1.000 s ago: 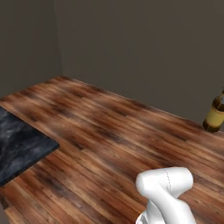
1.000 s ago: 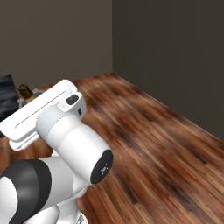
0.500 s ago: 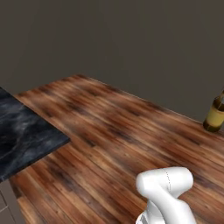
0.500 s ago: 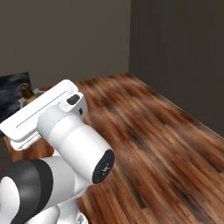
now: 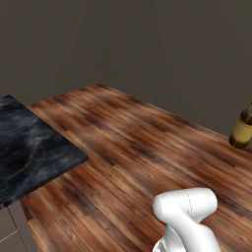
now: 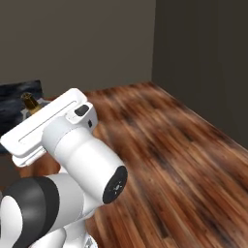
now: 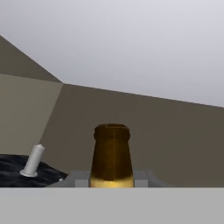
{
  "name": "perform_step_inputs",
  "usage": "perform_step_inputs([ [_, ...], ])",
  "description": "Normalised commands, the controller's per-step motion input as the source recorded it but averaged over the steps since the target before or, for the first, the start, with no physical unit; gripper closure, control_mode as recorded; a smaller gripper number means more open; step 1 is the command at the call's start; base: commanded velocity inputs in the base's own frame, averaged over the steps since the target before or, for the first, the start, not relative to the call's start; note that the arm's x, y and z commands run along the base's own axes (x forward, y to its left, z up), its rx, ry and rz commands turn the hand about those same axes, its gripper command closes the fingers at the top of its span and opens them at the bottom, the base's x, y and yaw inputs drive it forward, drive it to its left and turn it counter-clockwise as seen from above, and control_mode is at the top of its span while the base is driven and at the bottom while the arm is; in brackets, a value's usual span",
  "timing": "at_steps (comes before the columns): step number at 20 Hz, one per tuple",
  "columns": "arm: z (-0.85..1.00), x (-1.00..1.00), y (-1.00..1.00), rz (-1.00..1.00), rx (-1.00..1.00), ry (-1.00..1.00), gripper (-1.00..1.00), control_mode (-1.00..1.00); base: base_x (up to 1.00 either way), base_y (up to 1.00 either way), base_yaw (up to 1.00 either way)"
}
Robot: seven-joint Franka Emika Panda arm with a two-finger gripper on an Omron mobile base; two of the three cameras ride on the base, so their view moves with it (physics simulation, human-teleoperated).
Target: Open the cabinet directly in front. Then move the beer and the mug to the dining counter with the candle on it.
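The beer (image 7: 112, 155), an amber-brown bottle, stands upright between the grey fingertips of my gripper (image 7: 111, 177), which is shut on it below the neck. The same beer (image 5: 243, 129) shows its yellowish label at the right edge of the left base view, above the wooden floor, and its top (image 6: 30, 102) peeks out behind my white hand. The dining counter (image 5: 29, 147), black marble with white veins over grey fronts, lies to the left. The cabinet and the mug are out of view.
A pale grey cylinder on a round base (image 7: 33, 161) stands on a black marble top (image 7: 17, 175) low on the left in the hand view. Brown plank floor (image 5: 138, 147) runs to dark grey walls (image 5: 147, 49). A wall corner (image 6: 155, 43) rises ahead on the right.
The whole picture has shifted, so the base has turned: the black marble counter now reaches further into the left base view and the wall corner has slid right. The beer stays in my gripper.
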Motion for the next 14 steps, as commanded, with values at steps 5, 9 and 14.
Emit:
perform_step_inputs([
  [5,0.00,0.00,0.00,0.00,0.00,0.00,1.00,1.00,0.32,0.43,0.08],
  [9,0.00,0.00,0.00,0.00,0.00,0.00,1.00,1.00,0.21,0.51,0.07],
  [14,0.00,0.00,0.00,0.00,0.00,0.00,1.00,1.00,0.00,0.49,0.10],
])
